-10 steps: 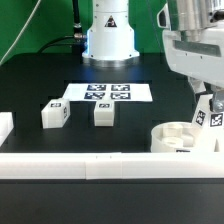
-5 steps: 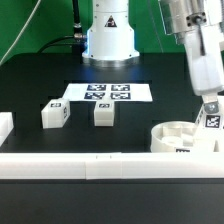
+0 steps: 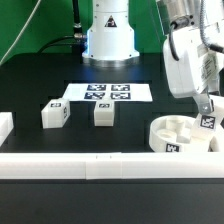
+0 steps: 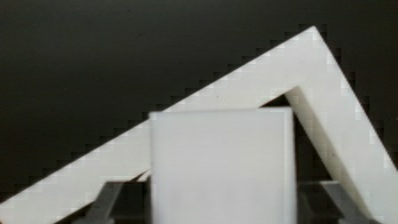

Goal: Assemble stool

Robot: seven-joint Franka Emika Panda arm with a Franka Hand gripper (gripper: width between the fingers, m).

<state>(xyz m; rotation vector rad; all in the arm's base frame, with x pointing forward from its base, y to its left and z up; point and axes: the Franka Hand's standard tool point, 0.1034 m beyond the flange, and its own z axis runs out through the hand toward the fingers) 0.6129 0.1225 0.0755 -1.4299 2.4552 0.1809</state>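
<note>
My gripper is shut on a white stool leg with a tag, held upright at the far right edge of the round seat; I cannot tell if it touches the seat. In the wrist view the leg fills the space between my dark fingers, and the gripper closes on its sides. Two more legs lie on the black table to the exterior view's left.
The marker board lies in front of the robot base. A long white rail runs along the front edge. A white rail end shows at the left. Rails meet in a corner in the wrist view.
The gripper has turned with the leg in it, staying at the same height by the seat. The seat has shifted slightly to the exterior view's left. The two loose legs have not moved.
</note>
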